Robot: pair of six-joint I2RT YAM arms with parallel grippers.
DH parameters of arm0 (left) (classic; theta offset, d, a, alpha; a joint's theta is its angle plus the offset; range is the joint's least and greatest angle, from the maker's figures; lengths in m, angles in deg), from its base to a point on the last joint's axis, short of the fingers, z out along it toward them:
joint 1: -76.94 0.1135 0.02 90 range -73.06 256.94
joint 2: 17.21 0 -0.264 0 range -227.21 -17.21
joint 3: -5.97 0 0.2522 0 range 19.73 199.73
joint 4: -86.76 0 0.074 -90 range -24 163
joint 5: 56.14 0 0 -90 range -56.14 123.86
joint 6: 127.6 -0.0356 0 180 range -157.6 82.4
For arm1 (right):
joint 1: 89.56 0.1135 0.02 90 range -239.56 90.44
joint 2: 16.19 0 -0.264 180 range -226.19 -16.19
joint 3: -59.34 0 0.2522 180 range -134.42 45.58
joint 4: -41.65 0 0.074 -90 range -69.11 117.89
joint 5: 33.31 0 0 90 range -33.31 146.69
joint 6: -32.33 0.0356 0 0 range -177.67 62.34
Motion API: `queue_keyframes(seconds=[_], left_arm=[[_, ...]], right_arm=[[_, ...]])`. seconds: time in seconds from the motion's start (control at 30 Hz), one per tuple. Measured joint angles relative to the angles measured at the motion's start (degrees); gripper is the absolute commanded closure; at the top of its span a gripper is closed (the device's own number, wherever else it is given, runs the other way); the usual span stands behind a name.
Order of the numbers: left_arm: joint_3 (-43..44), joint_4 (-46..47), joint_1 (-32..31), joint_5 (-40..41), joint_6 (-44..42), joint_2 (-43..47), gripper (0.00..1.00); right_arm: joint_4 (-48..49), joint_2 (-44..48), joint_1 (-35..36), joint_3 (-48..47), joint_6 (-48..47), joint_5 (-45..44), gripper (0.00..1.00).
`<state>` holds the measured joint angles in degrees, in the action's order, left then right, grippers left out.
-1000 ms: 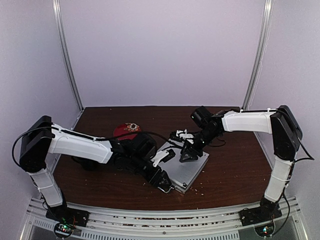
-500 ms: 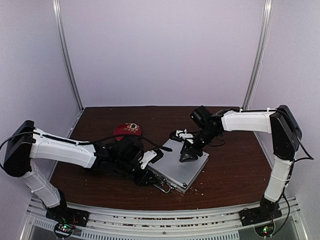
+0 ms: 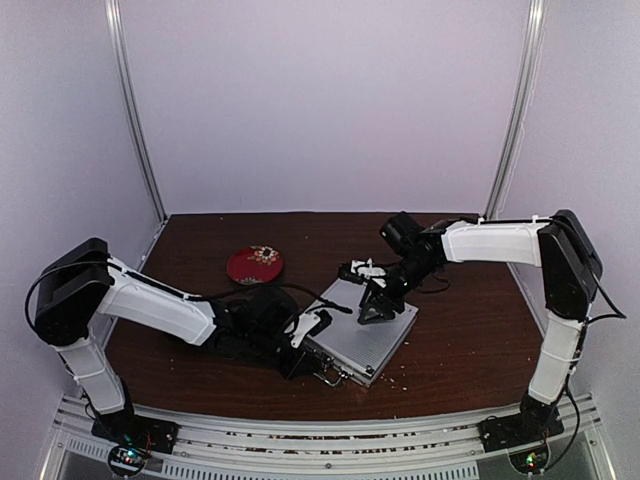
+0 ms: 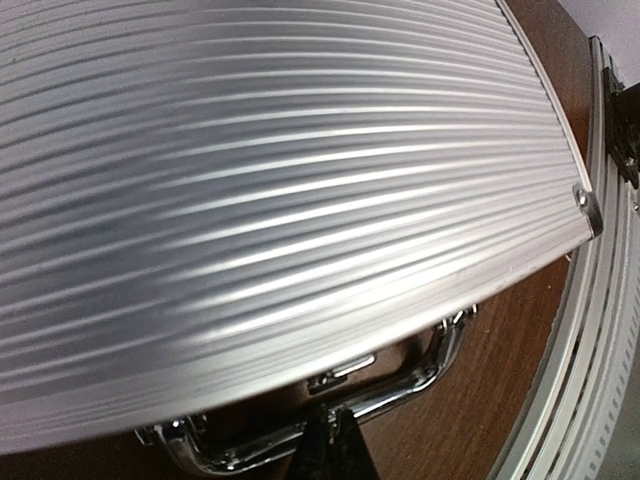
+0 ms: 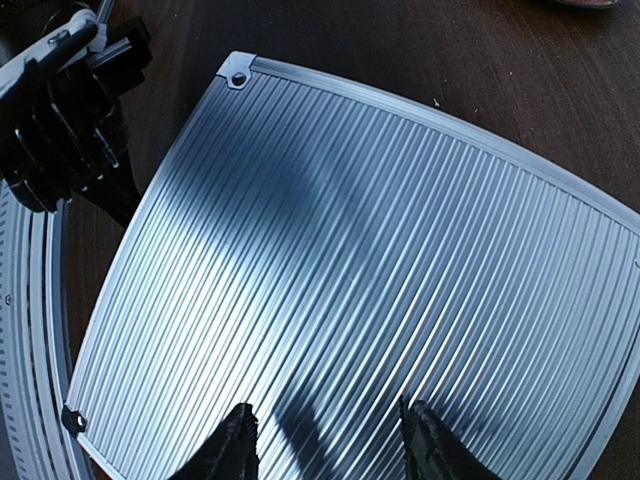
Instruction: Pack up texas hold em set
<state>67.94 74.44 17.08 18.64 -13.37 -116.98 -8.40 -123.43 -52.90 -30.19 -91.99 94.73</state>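
- In the middle of the table, a little toward the near edge, the case (image 3: 365, 335) lies flat and shut, turned on a diagonal so that one corner points at the arm bases.
- Its lid is silver aluminium, ribbed with fine parallel grooves from edge to edge. A smooth metal rim runs round the lid, with a small rivet at each corner in view.
- The chromed metal handle (image 4: 400, 385) sits on the near-left side of the case, lying low against the brown tabletop with small metal fittings beside it.
- The left gripper (image 3: 303, 350) is at that near-left side, close to the handle. From the left wrist only a dark finger (image 4: 330, 450) shows under the case edge, and the jaws are closed.
- The right gripper (image 5: 330, 440) is over the far part of the lid, pointing down with its two black fingers spread well apart and nothing between them. Whether the tips touch the ribs I cannot tell.
- A red patterned plate (image 3: 255, 264) lies to the far left of the case, well apart from it.
- The table (image 3: 470, 340) is dark brown wood, with pale specks scattered along its near edge.
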Motion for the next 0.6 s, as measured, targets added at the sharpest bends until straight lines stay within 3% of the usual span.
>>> queue_keyframes(seconds=[0.6], left_arm=[[1.51,1.46,0.00,-0.11,0.09,-2.95,1.00]], right_arm=[[-0.02,-0.26,0.00,-0.17,-0.04,0.44,0.51]])
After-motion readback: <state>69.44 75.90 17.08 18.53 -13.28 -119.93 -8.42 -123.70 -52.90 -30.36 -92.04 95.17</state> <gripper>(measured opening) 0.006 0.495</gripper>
